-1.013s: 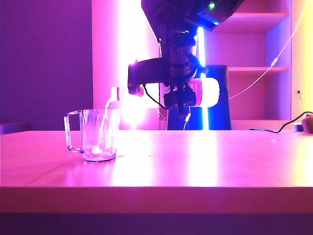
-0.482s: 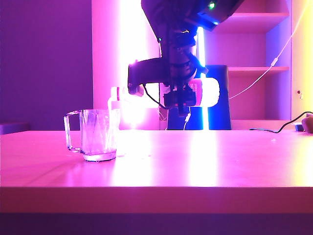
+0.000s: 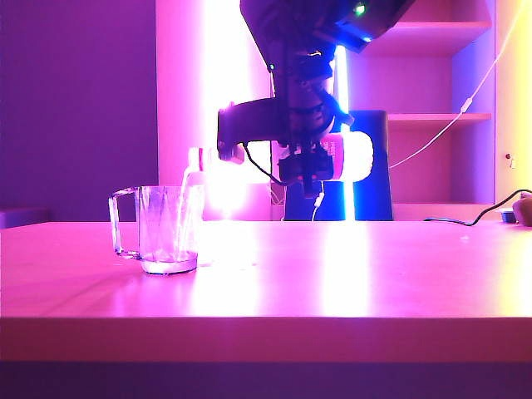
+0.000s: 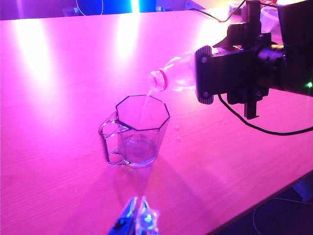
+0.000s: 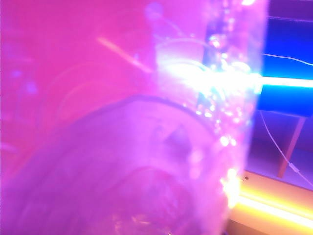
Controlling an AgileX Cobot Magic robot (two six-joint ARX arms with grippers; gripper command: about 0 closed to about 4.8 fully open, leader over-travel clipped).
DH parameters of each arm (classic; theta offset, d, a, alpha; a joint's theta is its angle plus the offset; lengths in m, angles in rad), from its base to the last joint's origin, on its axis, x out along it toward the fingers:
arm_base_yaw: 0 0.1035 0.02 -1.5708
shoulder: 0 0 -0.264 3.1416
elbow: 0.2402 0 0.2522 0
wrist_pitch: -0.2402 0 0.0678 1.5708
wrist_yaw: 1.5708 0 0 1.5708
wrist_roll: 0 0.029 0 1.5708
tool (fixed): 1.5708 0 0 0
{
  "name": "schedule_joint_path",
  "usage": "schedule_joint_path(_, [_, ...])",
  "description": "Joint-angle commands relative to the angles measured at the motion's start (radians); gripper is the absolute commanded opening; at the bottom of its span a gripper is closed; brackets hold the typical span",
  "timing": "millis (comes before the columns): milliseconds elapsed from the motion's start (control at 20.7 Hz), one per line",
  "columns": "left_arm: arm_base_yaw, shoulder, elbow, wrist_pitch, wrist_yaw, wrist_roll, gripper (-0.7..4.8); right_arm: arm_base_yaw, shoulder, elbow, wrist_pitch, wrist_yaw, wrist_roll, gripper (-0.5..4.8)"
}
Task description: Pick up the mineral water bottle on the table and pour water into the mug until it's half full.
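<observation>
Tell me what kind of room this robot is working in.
Probably an indoor lab or demo room, lit with coloured pink and purple light. A long plain table holds the mug and a few other things, open shelves line the back wall, and a loose cable trails over the table's far edge.

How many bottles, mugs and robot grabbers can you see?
mineral water bottle: 1
mug: 1
robot grippers: 2, the right gripper holding the bottle tipped above the mug, the left gripper near the table's edge
Total: 4
</observation>
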Motion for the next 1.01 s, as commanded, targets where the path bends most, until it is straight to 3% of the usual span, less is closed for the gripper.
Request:
schedule_joint_path(48, [0.000,0.000,0.000,0.013,0.005,0.003,-0.04,0.004,-0.012,0.009,0.044,0.019,-0.039,2.74])
schedule_joint_path(482, [0.000,0.000,0.000,0.013,0.005,0.003,-0.05,0.006,-0.012,0.010,0.094,0.056,-0.114,2.74])
schedule_joint_path(1013, [0.000,0.000,0.000,0.013,0.005,0.003,-0.05,0.010,-0.011,0.010,0.095,0.049,-0.113,2.74])
